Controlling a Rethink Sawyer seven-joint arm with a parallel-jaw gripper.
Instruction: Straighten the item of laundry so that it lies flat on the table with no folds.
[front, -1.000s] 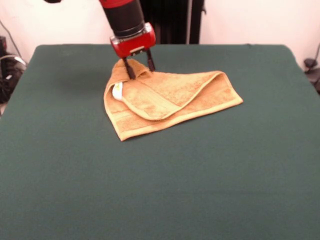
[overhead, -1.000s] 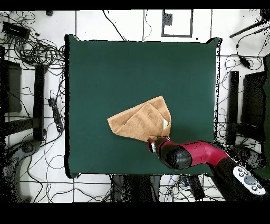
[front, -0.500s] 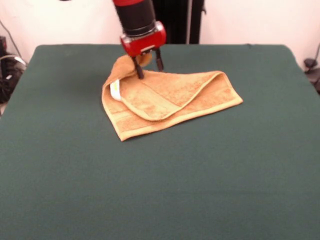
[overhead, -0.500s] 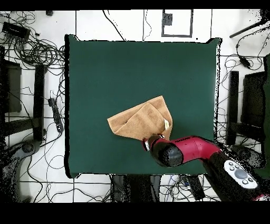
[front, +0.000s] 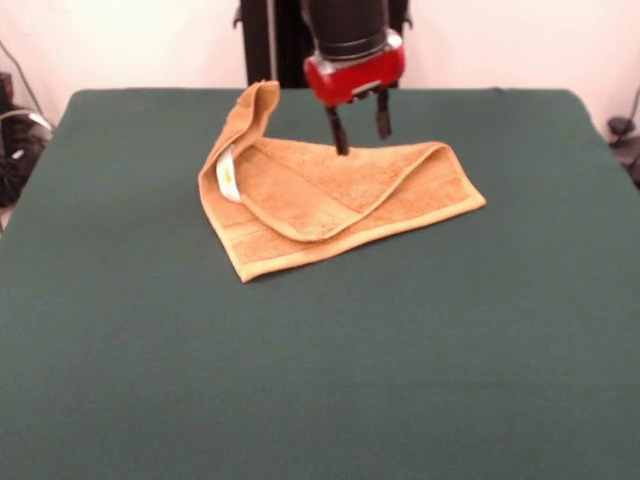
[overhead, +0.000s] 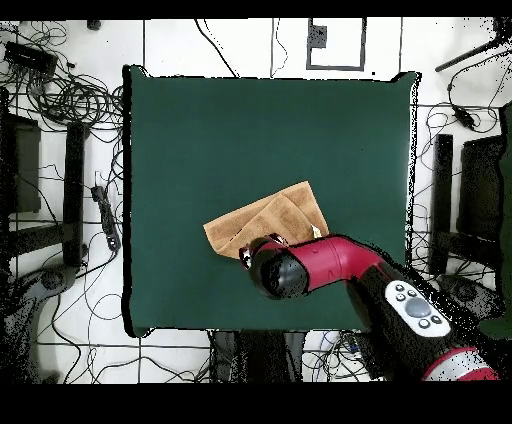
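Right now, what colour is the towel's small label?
White, with a hint of yellow-green; the label shows best in the front view.

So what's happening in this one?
A robot arm is working on a tan towel lying on a green table. The towel is not flat: one layer is folded over another and a corner stands up at its far side. The hand hangs open at the towel's far edge, holding nothing. The white label shows at one end.
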